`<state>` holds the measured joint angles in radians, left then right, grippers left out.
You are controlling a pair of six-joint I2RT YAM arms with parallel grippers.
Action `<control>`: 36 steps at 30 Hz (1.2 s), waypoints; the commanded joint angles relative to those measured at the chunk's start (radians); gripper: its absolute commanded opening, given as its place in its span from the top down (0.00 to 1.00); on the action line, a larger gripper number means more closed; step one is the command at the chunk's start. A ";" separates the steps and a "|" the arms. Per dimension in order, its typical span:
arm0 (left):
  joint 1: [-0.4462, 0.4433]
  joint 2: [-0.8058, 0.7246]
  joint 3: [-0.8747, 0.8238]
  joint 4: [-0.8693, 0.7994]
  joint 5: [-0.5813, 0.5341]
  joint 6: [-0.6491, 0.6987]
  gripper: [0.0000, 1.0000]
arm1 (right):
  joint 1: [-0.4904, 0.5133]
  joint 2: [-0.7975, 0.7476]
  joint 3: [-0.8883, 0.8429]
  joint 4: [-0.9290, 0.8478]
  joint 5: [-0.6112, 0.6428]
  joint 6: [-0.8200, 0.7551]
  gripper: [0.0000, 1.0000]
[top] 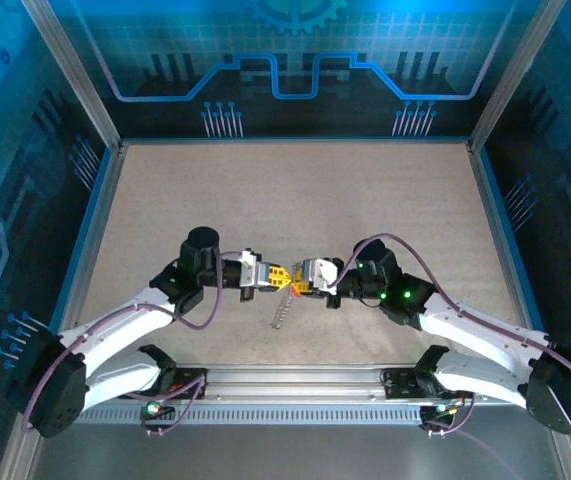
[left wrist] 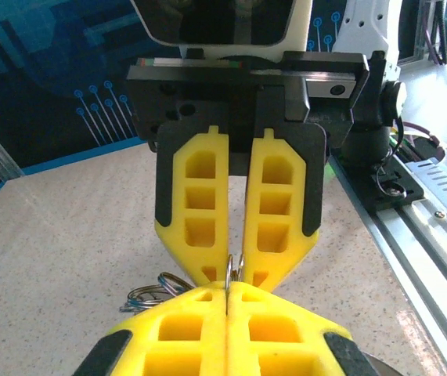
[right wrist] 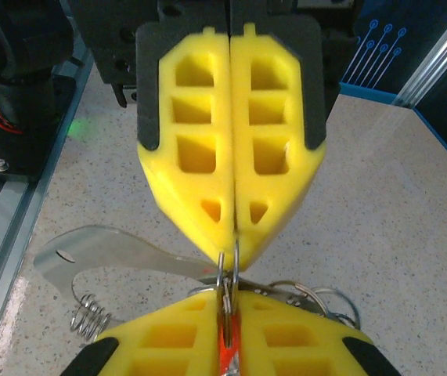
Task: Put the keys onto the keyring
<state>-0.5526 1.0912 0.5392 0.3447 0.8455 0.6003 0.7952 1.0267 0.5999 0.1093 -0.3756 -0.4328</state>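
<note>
Closest in, on the right wrist camera, the right gripper [right wrist: 225, 298] has its yellow pads almost together, and there's a sliver of bright red, a key [right wrist: 225, 348], nipped in the seam; only that red edge shows, the blade is buried; just past the tips, two thin silvery wires of the keyring [right wrist: 223, 270] stand up out of the gap, the rest of the loop swallowed by yellow; straight beyond, tip to tip, the left gripper [right wrist: 233, 244] is clamped flat, no gap at all, pinching that same loop at its point; off to one side a flat metal tab [right wrist: 106, 254] with a hole slides under the fingers, half covered, a small coiled spring [right wrist: 88, 315] beside it; whether they lie on the table [right wrist: 395, 204] or hang, I can't tell; on the other side a cluster of rings [right wrist: 321, 301] peeps out, cut off by the pad; a second key among them? Can't make it out; from above, the grippers meet nose to nose near the middle of the table, and a silvery streak [top: 282, 312] trails towards the front rail, too small to sort out.
</note>
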 commanded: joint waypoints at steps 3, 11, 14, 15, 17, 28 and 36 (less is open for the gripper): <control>-0.004 0.025 -0.015 0.093 0.077 -0.031 1.00 | -0.009 0.001 -0.003 0.094 -0.021 0.035 0.88; -0.005 0.021 -0.011 0.066 0.032 -0.027 0.97 | -0.012 -0.014 0.000 0.064 -0.017 0.031 1.00; -0.006 -0.001 0.004 -0.043 -0.038 0.050 0.71 | -0.012 -0.027 0.010 0.019 -0.004 0.019 1.00; -0.005 -0.011 0.011 -0.090 -0.051 0.088 0.70 | -0.011 -0.029 0.014 0.001 0.002 0.008 1.00; -0.005 -0.023 0.025 -0.171 -0.086 0.151 0.70 | -0.005 -0.027 0.045 -0.077 0.035 -0.011 1.00; -0.015 -0.014 0.055 -0.257 -0.095 0.215 0.75 | 0.049 0.046 0.151 -0.239 0.128 -0.072 1.00; -0.015 -0.016 0.049 -0.231 -0.094 0.193 0.75 | 0.061 0.085 0.185 -0.281 0.155 -0.082 1.00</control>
<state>-0.5594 1.0863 0.5655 0.1097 0.7368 0.7856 0.8398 1.1023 0.7391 -0.1501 -0.2363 -0.4992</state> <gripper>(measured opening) 0.248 0.048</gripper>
